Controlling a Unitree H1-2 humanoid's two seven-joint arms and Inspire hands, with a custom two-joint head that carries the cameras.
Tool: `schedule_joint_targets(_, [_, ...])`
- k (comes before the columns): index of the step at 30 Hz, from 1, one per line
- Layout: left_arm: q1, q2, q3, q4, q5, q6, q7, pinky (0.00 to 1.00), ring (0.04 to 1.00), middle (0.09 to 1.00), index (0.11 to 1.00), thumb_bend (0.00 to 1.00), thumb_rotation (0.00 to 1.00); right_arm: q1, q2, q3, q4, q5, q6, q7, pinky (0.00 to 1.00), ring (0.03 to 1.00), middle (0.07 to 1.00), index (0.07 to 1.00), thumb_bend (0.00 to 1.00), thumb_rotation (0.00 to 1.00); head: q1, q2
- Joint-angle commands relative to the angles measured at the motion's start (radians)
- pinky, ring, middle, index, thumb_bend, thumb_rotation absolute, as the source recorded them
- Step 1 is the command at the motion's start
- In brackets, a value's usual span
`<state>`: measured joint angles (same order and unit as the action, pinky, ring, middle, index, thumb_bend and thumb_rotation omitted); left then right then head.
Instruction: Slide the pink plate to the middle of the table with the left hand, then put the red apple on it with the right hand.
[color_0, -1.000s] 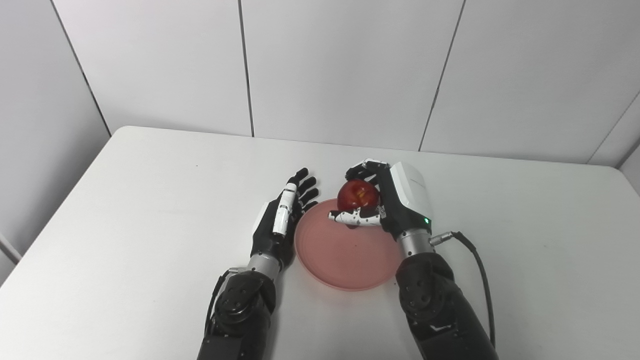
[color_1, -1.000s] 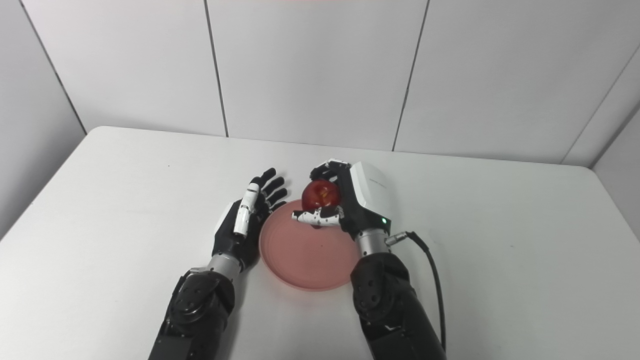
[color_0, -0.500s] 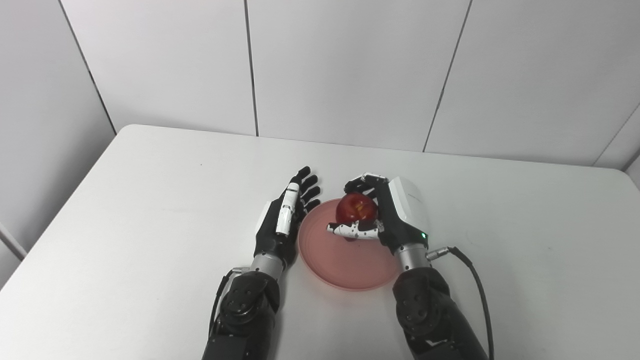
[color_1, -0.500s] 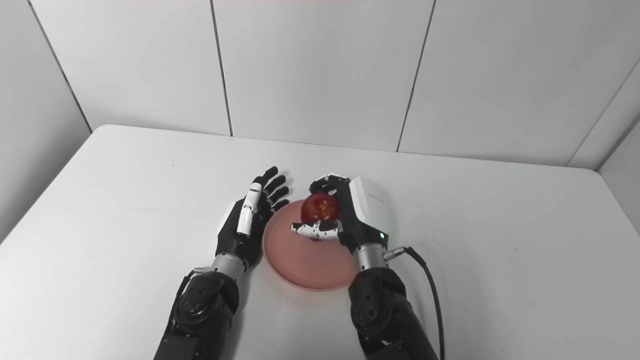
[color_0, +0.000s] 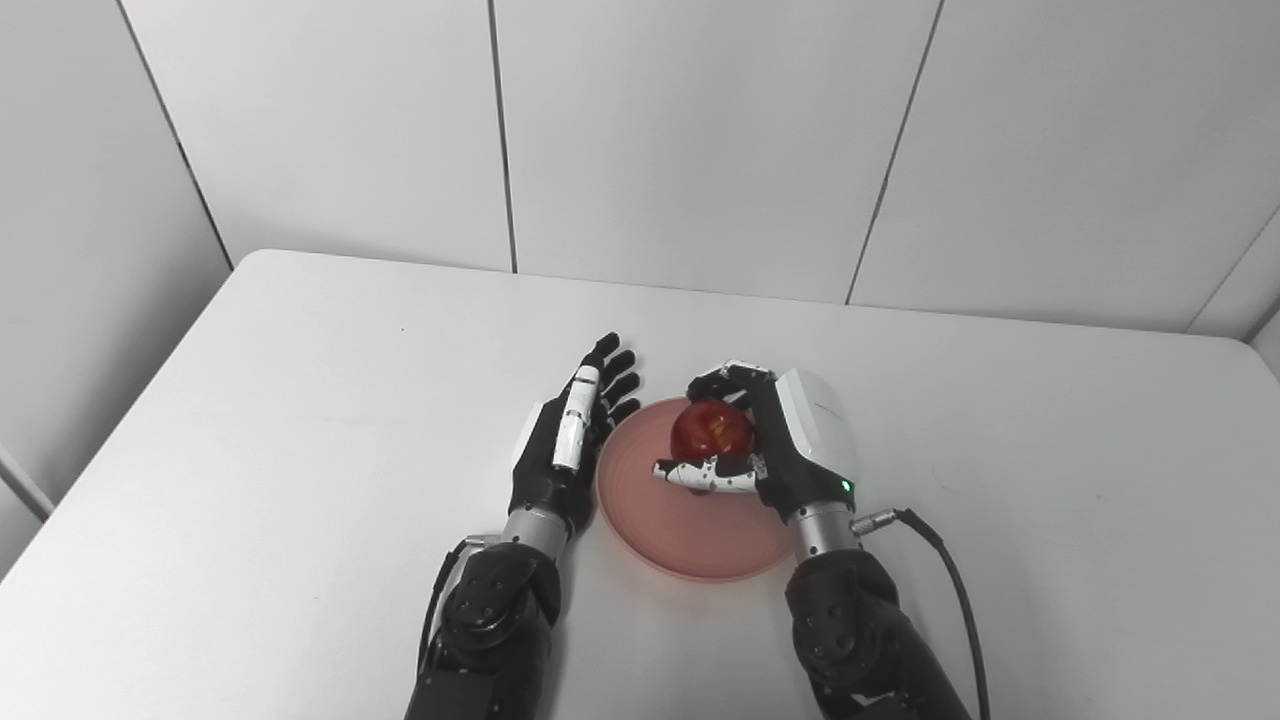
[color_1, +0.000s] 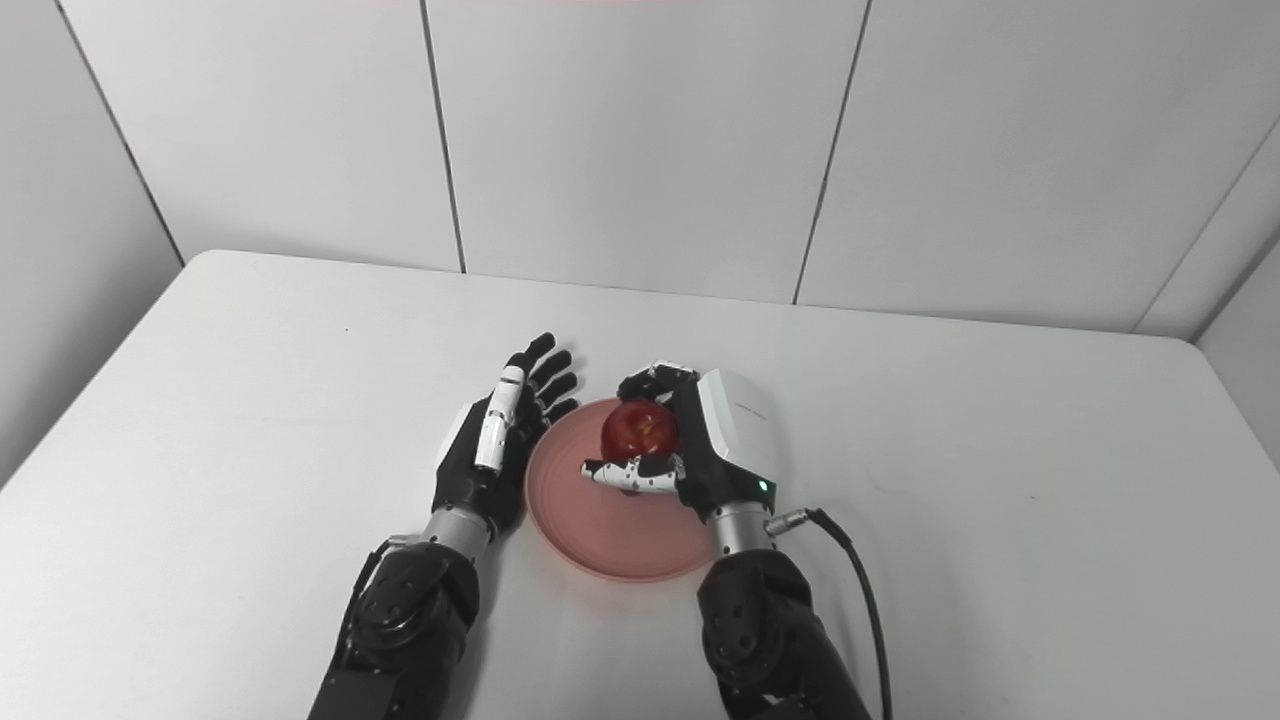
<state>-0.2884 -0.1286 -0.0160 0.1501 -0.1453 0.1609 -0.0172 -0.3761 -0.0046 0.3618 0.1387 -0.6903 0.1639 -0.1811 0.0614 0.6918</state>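
The pink plate (color_0: 680, 525) lies on the white table near its middle, close to me. My right hand (color_0: 770, 445) is shut on the red apple (color_0: 712, 430) and holds it over the plate's far part, fingers curled around its back and thumb under its front. Whether the apple touches the plate I cannot tell. My left hand (color_0: 570, 440) is open and empty, fingers straight and pointing away, resting on the table right beside the plate's left rim. The apple also shows in the right eye view (color_1: 640, 430).
The white table (color_0: 300, 400) ends in a rounded far edge against a grey panelled wall. A black cable (color_0: 950, 580) runs from my right wrist over the table to the right.
My right hand with the apple has come nearer to me and lower over the plate. The camera shifted a little at first. My left hand has stayed put.
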Motion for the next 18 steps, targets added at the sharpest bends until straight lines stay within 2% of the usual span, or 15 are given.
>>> schedule_joint_targets(1, [0.005, -0.003, -0.003, 0.0, 0.006, 0.006, 0.0, 0.9, 0.917, 0.924, 0.91, 0.37, 1.0, -0.013, -0.004, 0.004, 0.01, -0.002, -0.039, -0.006, 0.25, 0.339, 0.416, 0.519, 0.52, 0.0, 0.0, 0.001])
schedule_joint_targets(8, [0.005, -0.002, -0.003, 0.006, 0.007, -0.001, -0.002, 0.9, 0.916, 0.922, 0.907, 0.37, 1.0, -0.011, -0.005, 0.005, 0.017, 0.001, -0.038, 0.0, 0.25, 0.342, 0.418, 0.521, 0.52, 0.0, -0.003, 0.001])
schedule_joint_targets(12, [0.005, -0.005, -0.003, 0.002, 0.009, 0.004, 0.004, 0.88, 0.91, 0.917, 0.901, 0.37, 1.0, -0.01, -0.006, 0.005, 0.012, 0.005, -0.028, 0.014, 0.33, 0.421, 0.46, 0.52, 0.53, 0.0, -0.003, 0.001])
schedule_joint_targets(14, [0.006, -0.005, -0.005, -0.001, 0.011, 0.008, 0.005, 0.88, 0.91, 0.917, 0.901, 0.37, 1.0, -0.009, -0.009, 0.008, 0.002, 0.0, -0.021, 0.024, 0.33, 0.426, 0.462, 0.519, 0.53, 0.0, -0.004, -0.001])
schedule_joint_targets(15, [0.006, -0.004, -0.006, -0.003, 0.013, 0.011, 0.005, 0.89, 0.913, 0.919, 0.902, 0.37, 1.0, -0.008, -0.011, 0.01, -0.007, -0.003, -0.013, 0.033, 0.35, 0.447, 0.519, 0.503, 0.53, 0.09, -0.003, -0.001])
schedule_joint_targets(17, [0.007, -0.004, -0.007, -0.005, 0.015, 0.015, 0.006, 0.89, 0.914, 0.919, 0.902, 0.37, 1.0, -0.006, -0.013, 0.012, -0.02, -0.006, -0.003, 0.047, 0.35, 0.457, 0.552, 0.495, 0.52, 0.13, -0.003, -0.001])
schedule_joint_targets(18, [0.007, -0.004, -0.007, -0.005, 0.015, 0.014, 0.005, 0.9, 0.915, 0.92, 0.904, 0.37, 1.0, -0.005, -0.014, 0.012, -0.028, -0.005, -0.001, 0.055, 0.37, 0.477, 0.574, 0.562, 0.7, 0.15, -0.005, -0.002])
